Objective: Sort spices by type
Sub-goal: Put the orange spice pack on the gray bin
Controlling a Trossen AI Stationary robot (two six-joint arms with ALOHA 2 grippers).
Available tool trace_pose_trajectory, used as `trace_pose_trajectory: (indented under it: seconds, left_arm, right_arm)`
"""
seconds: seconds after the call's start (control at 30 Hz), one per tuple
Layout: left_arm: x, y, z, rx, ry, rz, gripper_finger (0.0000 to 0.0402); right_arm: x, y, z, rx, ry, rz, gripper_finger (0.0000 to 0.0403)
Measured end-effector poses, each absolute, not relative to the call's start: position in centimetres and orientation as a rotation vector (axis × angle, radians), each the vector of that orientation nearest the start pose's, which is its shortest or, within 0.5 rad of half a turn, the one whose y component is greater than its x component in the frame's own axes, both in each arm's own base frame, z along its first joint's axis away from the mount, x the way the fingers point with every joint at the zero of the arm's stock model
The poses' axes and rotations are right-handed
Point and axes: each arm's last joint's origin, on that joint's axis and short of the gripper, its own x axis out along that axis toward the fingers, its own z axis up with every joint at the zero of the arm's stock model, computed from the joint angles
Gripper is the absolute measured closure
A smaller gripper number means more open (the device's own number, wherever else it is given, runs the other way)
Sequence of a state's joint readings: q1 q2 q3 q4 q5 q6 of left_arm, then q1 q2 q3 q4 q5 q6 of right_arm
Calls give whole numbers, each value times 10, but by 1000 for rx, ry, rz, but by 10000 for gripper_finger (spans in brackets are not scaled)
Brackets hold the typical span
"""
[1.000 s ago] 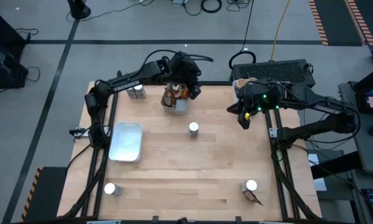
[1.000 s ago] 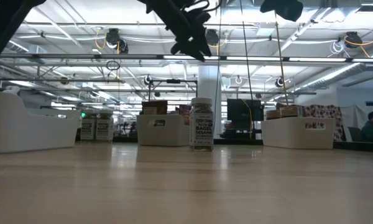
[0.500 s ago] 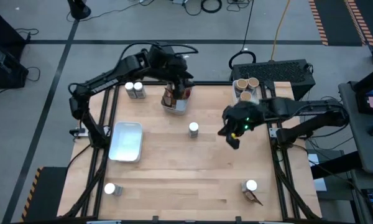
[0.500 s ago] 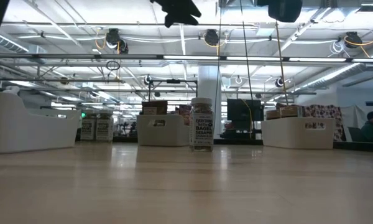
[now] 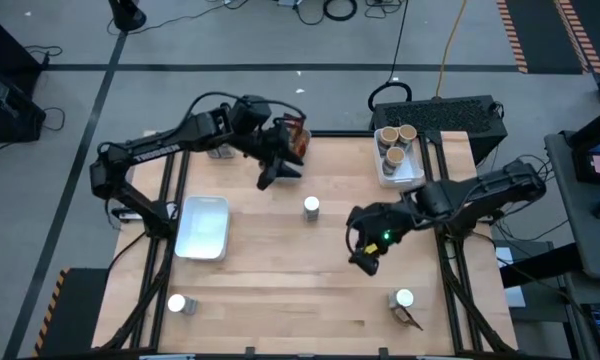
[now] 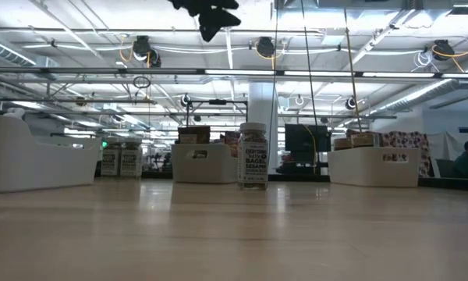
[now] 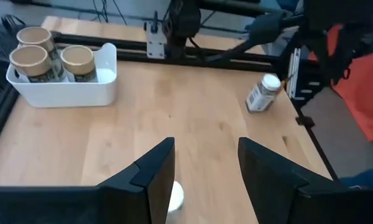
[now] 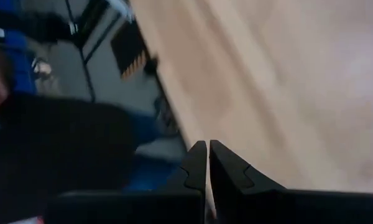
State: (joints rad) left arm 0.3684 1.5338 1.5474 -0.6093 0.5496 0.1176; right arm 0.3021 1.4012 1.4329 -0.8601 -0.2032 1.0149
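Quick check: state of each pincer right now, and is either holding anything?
Left pincer: open, holding nothing, above the table.
Right pincer: closed, holding nothing, above the table.

Workshop hall around a wooden table

Grey floor (image 5: 180, 40) with black cables (image 5: 340, 10); overhead, white beams and strip lights (image 6: 234, 72); a white pillar (image 6: 259, 105) stands behind.

An empty white tray (image 5: 203, 227) lies near the bench's (image 5: 310, 270) left edge; a dark keyboard (image 5: 442, 113) sits beyond its far right corner.
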Motion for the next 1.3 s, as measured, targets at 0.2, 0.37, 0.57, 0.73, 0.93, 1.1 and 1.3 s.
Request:
trace_pose_trajectory:
  seconds: [0.2, 0.37, 0.57, 0.73, 0.93, 1.1, 1.3]
  left_arm:
    - [314, 101, 372, -146, 522, -215, 221]
    - [314, 101, 371, -146, 525, -215, 221]
    - [316, 100, 374, -136, 492, -217, 221]
    - [318, 100, 375, -165, 476, -206, 221]
    - [321, 98, 378, -174, 451, -183, 221]
    - [321, 98, 379, -218, 448, -167, 221]
    - [321, 98, 379, -222, 449, -160, 221]
  right_arm:
    - [257, 112, 351, 1116, 1279, -22, 403]
    - [246, 125, 347, 1184, 1398, -94, 403]
    - [228, 144, 339, 1198, 1591, -205, 380]
    - [222, 167, 322, 1114, 1724, -214, 317]
    - [219, 185, 302, 986, 1747, -229, 218]
    - [206, 197, 296, 961, 1754, -298, 155]
    - [187, 217, 278, 942, 1731, -374, 133]
